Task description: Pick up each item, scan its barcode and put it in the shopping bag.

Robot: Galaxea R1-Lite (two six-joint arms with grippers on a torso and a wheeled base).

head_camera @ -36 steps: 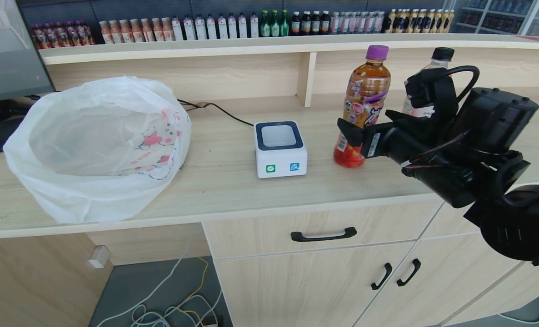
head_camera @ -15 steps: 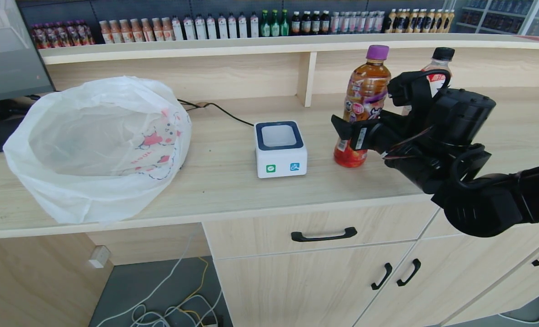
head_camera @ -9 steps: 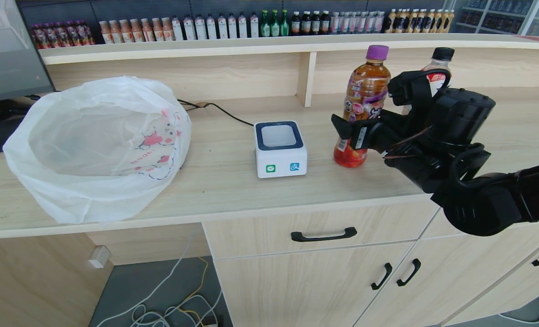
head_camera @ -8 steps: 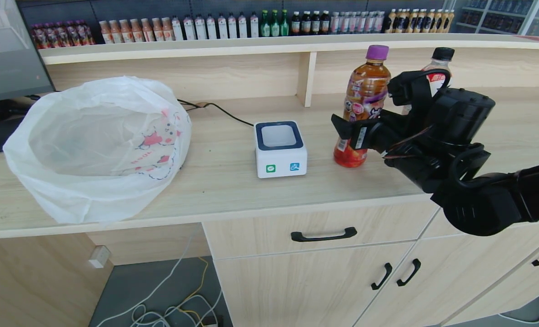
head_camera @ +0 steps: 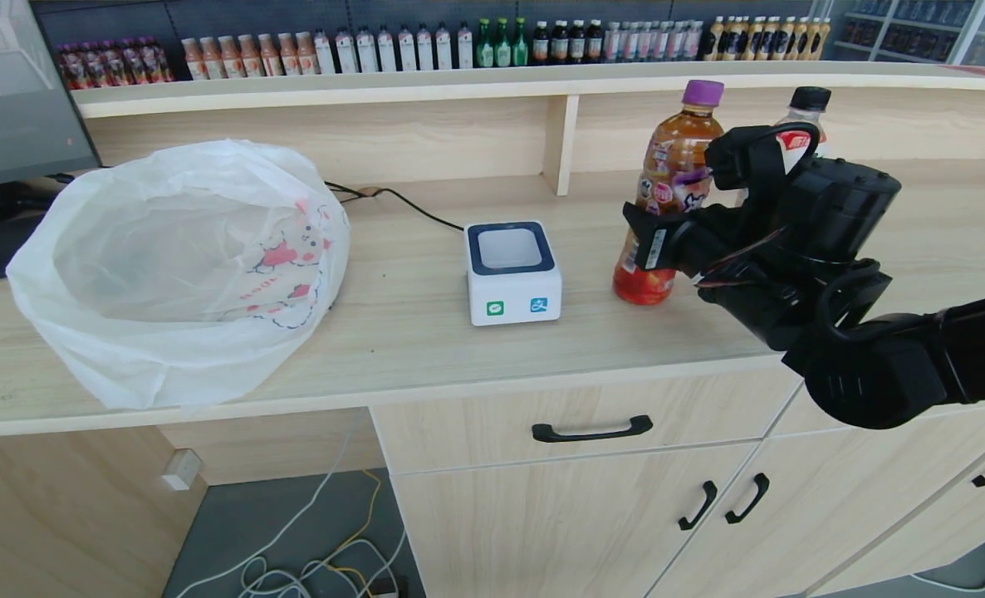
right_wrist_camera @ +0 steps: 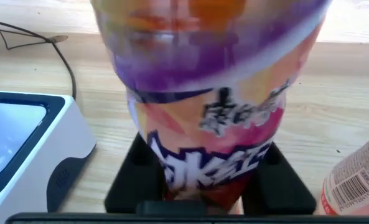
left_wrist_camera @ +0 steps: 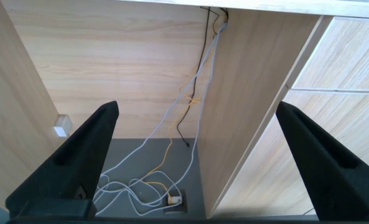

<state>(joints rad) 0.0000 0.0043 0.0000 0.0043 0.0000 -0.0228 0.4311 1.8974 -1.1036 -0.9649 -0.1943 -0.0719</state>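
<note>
The fingers [head_camera: 644, 241] of the right gripper [head_camera: 661, 235] are clamped on the lower body of the orange drink bottle [head_camera: 673, 170], one dark finger on each side of its label in the right wrist view. The purple-capped bottle leans, its top tipped away from the scanner [head_camera: 512, 270], and its base sits just above or on the bench [head_camera: 409, 332] beside the scanner. The left gripper [left_wrist_camera: 196, 112] hangs below the bench edge with its fingers wide apart, holding nothing, facing a cabinet side and loose cables on the floor.

The task looks to be at its first item. The grasp is made, but the bottle has not yet been brought over the scanner's window. The shopping bag [head_camera: 127, 365] stands open at the far left of the bench, well apart from the bottle, and seems to hold nothing, though its cloudy plastic could hide a flat item. What remains is the scan and bagging of this bottle, then the same for the black-capped bottle [head_camera: 806, 104] standing behind the arm.

From the head, the far finger is hidden behind the bottle, and whether its base has left the bench cannot be told. The arm covers most of the black-capped bottle, though a barcode shows on its label [right_wrist_camera: 357, 183]. The orange bottle's own barcode cannot be made out.
</note>
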